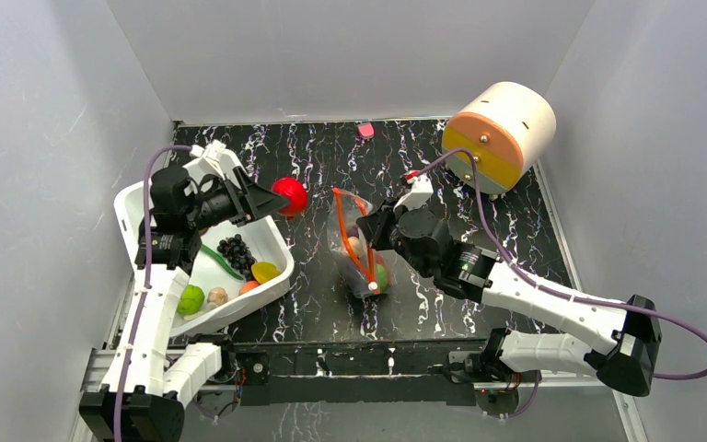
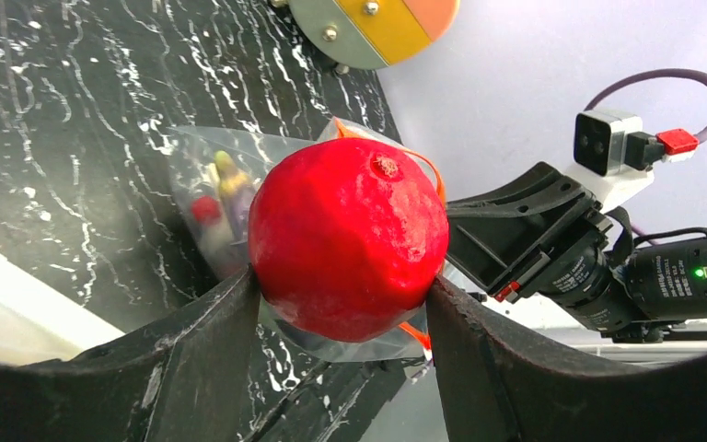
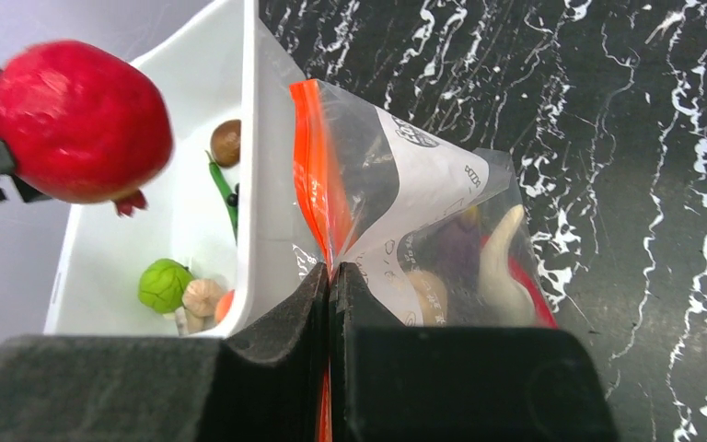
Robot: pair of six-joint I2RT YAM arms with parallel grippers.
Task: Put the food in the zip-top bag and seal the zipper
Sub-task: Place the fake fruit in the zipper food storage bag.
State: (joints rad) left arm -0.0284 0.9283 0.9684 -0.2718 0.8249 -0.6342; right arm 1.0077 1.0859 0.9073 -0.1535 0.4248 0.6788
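**Holding the pomegranate (image 2: 348, 238) beside the zip-top bag (image 3: 423, 184)**

Gripped by the left pincer (image 2: 341, 281), half open, just left of the bag. Pinching the zipper (image 3: 311, 166) at the bag's top with the closed right pincer (image 3: 330, 276). Could hit the narrow mouth and fall beside the bag.

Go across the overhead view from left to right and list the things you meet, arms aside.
white tub → red fruit → zip-top bag → cream-and-orange drum. The small pink piece at the back lines up with the bag, so it has no clear place in the order.
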